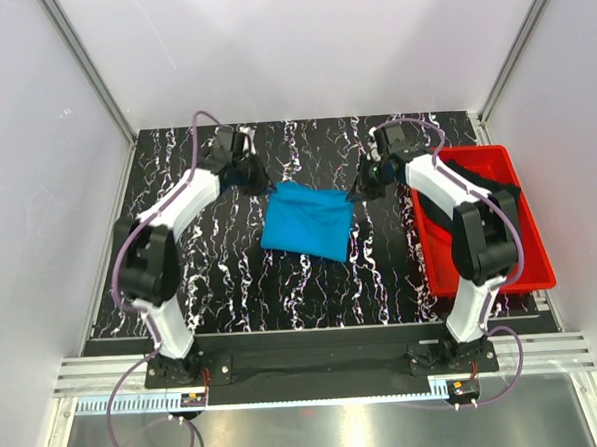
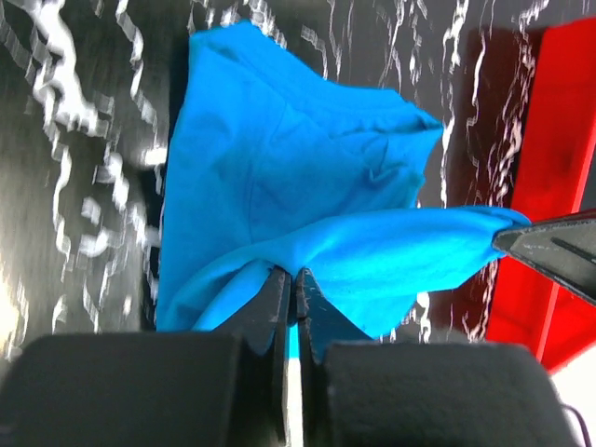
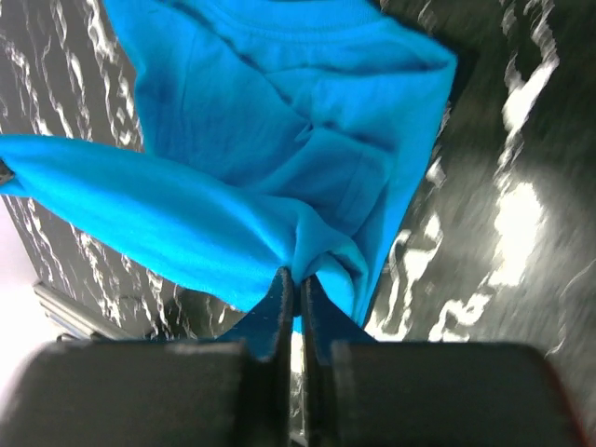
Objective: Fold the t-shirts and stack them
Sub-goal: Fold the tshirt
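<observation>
We see the left pincer [image 2: 293, 284] and right pincer [image 3: 298, 284] each closed tight on a far corner of the blue t-shirt [image 1: 306, 221], which lies folded on the bench [image 1: 211, 278]; black t-shirt [image 1: 502, 186] in red tray [image 1: 536, 266].

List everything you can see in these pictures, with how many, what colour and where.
blue t-shirt: one, sky-blue, partly folded at the middle of the table, one edge stretched between the two grippers
black t-shirt: one, black, in the tray, mostly hidden by the right arm
tray: one, red, on the right side of the table
table: one, black with white veining, under everything
left arm: one, white and black, reaching from the near edge to the shirt's left side
right arm: one, white and black, reaching over the tray
left gripper: one, black, shut on the blue t-shirt
right gripper: one, black, shut on the blue t-shirt
</observation>
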